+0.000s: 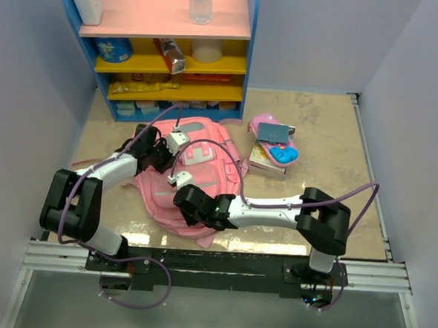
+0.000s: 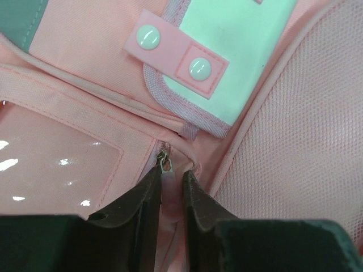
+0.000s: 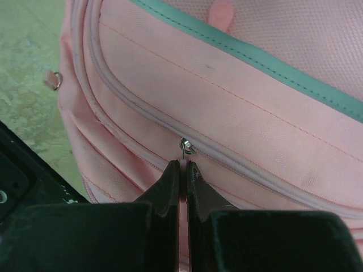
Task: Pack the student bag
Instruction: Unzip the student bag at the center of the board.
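Tension is key: the student bag (image 1: 208,163) lies flat on the table (image 1: 324,141) under both arms, right gripper (image 3: 183,178) pinched tight on a front zip pull (image 3: 185,148), left gripper (image 2: 170,192) nearly closed, seemingly nipping a second zip pull (image 2: 164,164). Draw each along its track, never upward.

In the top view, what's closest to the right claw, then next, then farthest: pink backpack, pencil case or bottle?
1. student bag, touching the right gripper.
2. pencil case, right side of the table.
3. bottle, atop the back shelf.

Blue shelf (image 1: 250,47), clear bottle (image 1: 200,3), pink pencil case (image 1: 262,124), stacked books (image 1: 262,164)
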`<state>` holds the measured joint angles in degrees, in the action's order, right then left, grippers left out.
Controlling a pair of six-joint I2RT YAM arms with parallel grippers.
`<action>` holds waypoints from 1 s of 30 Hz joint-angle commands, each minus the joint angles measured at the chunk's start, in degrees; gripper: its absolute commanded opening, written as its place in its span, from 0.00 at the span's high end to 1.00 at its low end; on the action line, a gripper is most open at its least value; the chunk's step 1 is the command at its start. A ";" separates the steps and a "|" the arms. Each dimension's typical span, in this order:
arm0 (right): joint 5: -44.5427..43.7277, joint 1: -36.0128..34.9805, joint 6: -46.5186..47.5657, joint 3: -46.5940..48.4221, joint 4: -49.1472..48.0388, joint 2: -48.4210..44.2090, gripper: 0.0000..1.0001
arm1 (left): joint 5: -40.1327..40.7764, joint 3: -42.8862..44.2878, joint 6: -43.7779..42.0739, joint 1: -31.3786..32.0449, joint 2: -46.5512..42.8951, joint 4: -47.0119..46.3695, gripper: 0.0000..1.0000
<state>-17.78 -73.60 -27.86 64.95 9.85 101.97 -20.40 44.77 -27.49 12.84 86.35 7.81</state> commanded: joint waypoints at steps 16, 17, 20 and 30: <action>-4.10 -3.83 0.26 5.47 -6.33 3.15 1.00 | -4.88 4.61 4.11 -0.87 3.22 10.19 0.99; -4.19 -3.83 -0.09 4.50 -6.77 2.62 1.00 | -6.30 7.58 4.37 -2.19 3.21 11.42 0.99; -4.19 -3.74 -0.97 2.38 -8.44 1.56 1.00 | -9.83 12.42 3.76 -6.59 3.83 15.91 0.98; -6.57 -2.25 -2.73 -0.08 -5.45 -0.99 1.00 | -3.86 6.48 -6.77 -12.84 0.40 10.74 0.85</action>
<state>-22.50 -76.73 -28.69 67.00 2.94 105.06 -27.83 54.17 -27.16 1.72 89.45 22.15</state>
